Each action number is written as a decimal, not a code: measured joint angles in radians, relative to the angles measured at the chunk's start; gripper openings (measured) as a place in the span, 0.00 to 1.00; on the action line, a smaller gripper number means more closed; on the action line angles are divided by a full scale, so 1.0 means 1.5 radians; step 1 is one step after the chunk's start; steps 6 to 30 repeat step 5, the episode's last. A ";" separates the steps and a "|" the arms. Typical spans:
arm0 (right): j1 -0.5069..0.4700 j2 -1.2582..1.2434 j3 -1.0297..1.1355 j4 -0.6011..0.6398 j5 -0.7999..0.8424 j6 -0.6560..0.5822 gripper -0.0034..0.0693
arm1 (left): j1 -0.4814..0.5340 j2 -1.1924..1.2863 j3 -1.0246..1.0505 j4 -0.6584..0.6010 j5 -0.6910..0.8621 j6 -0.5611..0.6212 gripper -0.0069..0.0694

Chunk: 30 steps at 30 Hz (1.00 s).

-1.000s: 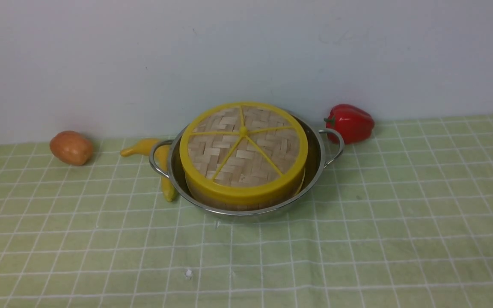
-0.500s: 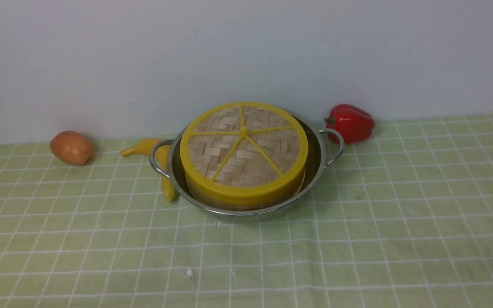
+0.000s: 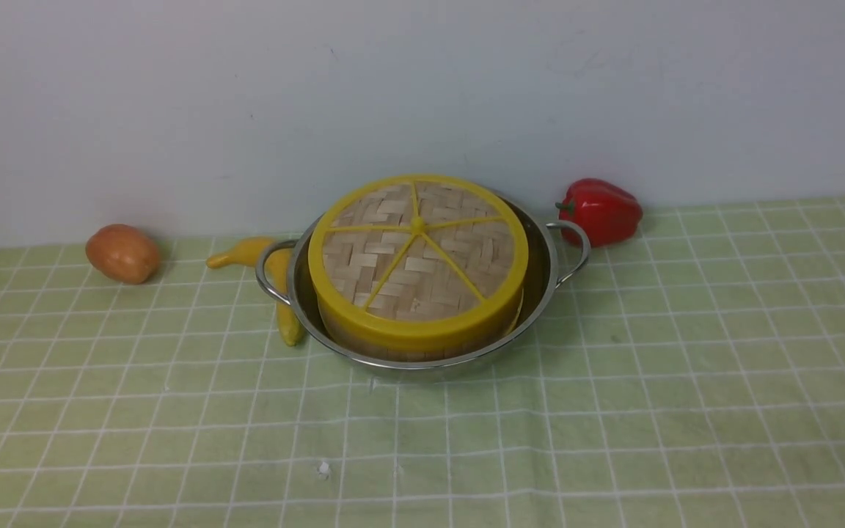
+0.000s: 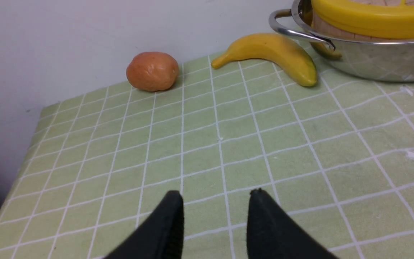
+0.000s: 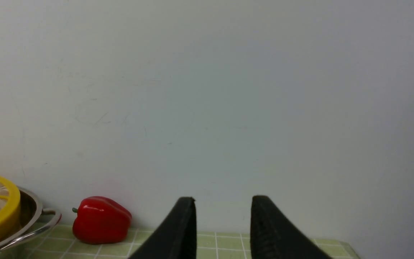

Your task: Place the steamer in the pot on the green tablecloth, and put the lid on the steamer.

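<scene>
- Front: lid sits on the steamer, steamer's inside the pot on the green cloth. Potato far left, banana touching the pot, pepper just right.
- Left wrist: left hand released, empty, over bare cloth.
- Right wrist: right hand released too, nothing in it, facing the wall.
</scene>
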 joint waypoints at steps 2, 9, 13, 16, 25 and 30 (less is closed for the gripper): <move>0.000 0.000 0.000 0.000 0.000 0.000 0.38 | 0.000 0.000 0.000 0.000 0.000 0.000 0.41; 0.000 0.000 0.000 0.000 0.000 0.000 0.38 | 0.000 0.000 0.000 0.000 0.000 0.000 0.41; 0.000 0.000 0.000 0.000 0.000 0.000 0.38 | 0.000 0.000 0.000 0.000 0.000 0.000 0.41; 0.000 0.000 0.000 0.000 0.000 0.000 0.38 | 0.000 0.000 0.000 0.000 0.000 0.000 0.41; 0.000 0.000 0.000 0.000 0.000 0.000 0.38 | 0.000 0.000 0.000 0.000 0.000 0.000 0.41; 0.000 0.000 0.000 0.000 0.000 0.000 0.38 | 0.000 0.000 0.000 0.000 0.000 0.000 0.41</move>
